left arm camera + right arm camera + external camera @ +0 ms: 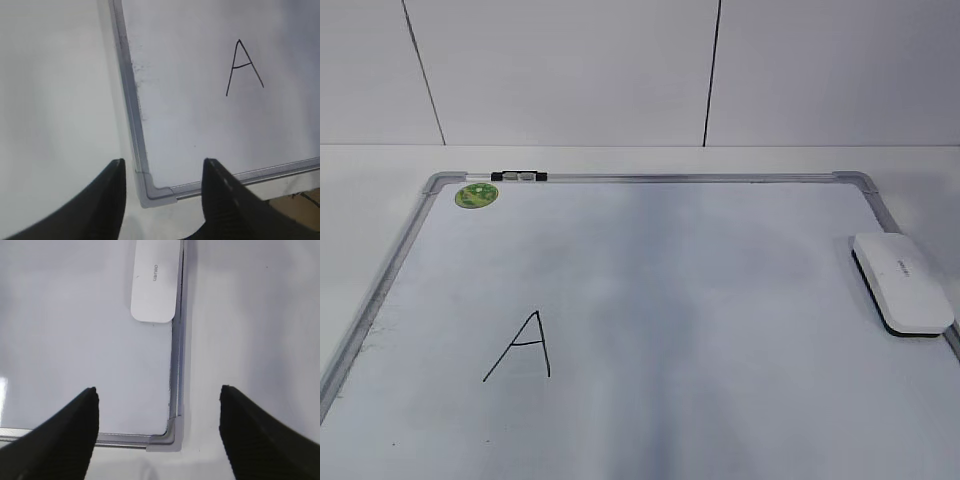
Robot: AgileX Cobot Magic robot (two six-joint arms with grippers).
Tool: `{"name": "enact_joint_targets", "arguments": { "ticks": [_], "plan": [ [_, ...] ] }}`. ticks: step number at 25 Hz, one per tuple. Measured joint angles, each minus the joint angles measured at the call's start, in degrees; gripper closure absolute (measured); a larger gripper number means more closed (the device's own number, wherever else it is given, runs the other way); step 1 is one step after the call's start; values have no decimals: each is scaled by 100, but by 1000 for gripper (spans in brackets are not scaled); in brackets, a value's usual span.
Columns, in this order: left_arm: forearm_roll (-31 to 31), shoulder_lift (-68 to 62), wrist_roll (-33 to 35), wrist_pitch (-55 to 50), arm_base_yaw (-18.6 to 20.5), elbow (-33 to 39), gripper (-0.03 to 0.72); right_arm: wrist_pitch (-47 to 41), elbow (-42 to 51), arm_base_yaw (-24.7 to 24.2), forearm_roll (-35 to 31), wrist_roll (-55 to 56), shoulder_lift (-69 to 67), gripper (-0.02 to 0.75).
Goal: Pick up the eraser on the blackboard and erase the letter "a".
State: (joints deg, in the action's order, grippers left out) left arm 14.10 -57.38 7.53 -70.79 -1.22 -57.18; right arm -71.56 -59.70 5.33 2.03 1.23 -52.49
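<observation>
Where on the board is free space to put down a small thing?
The board is mostly bare: the wide middle between the letter A and the eraser, and the top strip right of the green sticker. The right edge, where the eraser lies, and the spots with the letter A and the green sticker are taken.

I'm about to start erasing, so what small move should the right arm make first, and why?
Probably advance the right gripper forward toward the eraser. Its jaws stand open and empty over the whiteboard's near corner, while the eraser lies untouched ahead, along the right frame, and the letter A remains unerased.
</observation>
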Motion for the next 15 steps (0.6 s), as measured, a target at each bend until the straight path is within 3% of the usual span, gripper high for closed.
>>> {"name": "enact_joint_targets", "arguments": {
  "ticks": [15],
  "plan": [
    [70,3016,-9,-107,0,1667,328,-71,782,0,87,11,2323,145]
  ]
}}
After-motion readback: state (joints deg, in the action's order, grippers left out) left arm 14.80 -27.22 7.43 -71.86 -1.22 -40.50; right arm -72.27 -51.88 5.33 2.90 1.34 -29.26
